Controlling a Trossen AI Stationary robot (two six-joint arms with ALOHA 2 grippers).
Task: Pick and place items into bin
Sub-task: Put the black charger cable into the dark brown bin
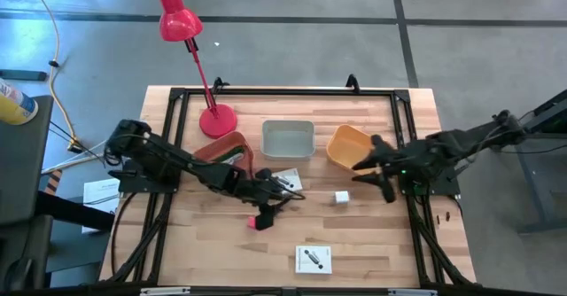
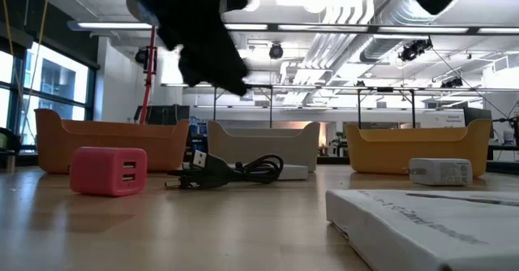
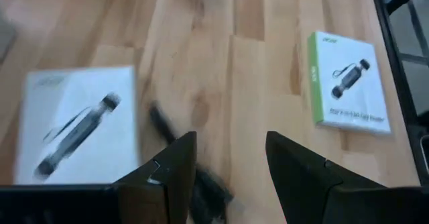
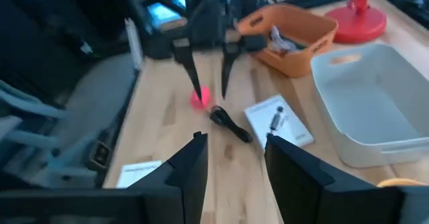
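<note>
My left gripper (image 1: 276, 190) (image 3: 231, 150) hangs open, fingers pointing down, over the black cable (image 1: 285, 188) (image 2: 231, 172) and close to the pink block (image 1: 262, 221) (image 4: 199, 98). It touches neither. One white packet (image 1: 285, 180) (image 3: 77, 127) lies flat beside the cable, the other (image 1: 313, 259) (image 3: 348, 83) near the table's near edge. The white block (image 1: 341, 197) (image 2: 442, 171) rests on the wood right of centre. My right gripper (image 1: 372, 179) (image 4: 234, 150) moves, part open, above the table, near the orange bin.
Three bins stand in a row behind the items: a red-orange bin (image 1: 226, 147) holding some bits, a grey-white bin (image 1: 288, 138), an orange bin (image 1: 348, 145). A red desk lamp (image 1: 217, 119) stands at the far left. Bare wood lies between the pink block and the near packet.
</note>
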